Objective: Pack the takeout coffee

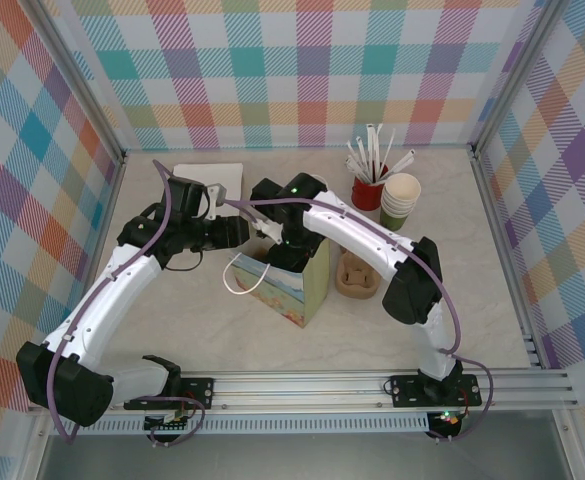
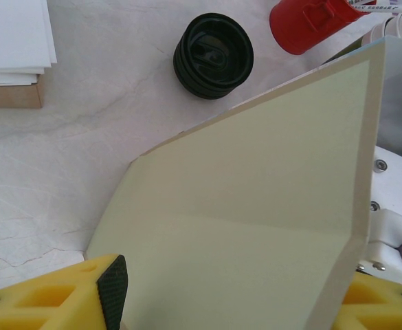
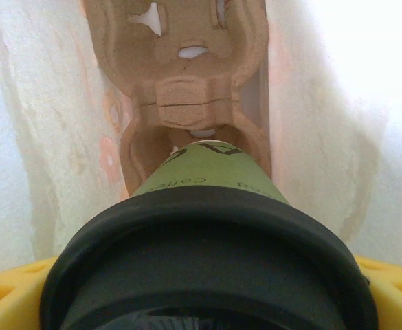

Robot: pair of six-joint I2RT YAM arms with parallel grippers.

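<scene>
The takeout coffee (image 3: 207,180), olive-green with a black lid (image 3: 201,237), hangs upright inside the paper bag (image 1: 277,290). My right gripper (image 3: 201,295) is shut on it just under the lid, with a yellow finger (image 3: 12,295) on either side. The cup's base is at a pocket of a brown pulp carrier (image 3: 180,55) lying on the bag's floor. Whether the base touches the pocket, I cannot tell. My left gripper (image 1: 244,233) is at the bag's back left top edge. In the left wrist view its fingers (image 2: 111,289) straddle the bag's pale green side panel (image 2: 255,206).
A pulp carrier (image 1: 357,275) sits on the table right of the bag. Behind it are a red cup of straws (image 1: 369,190) and stacked paper cups (image 1: 400,200). A stack of black lids (image 2: 213,55) and a white paper stack (image 1: 209,175) are at the back.
</scene>
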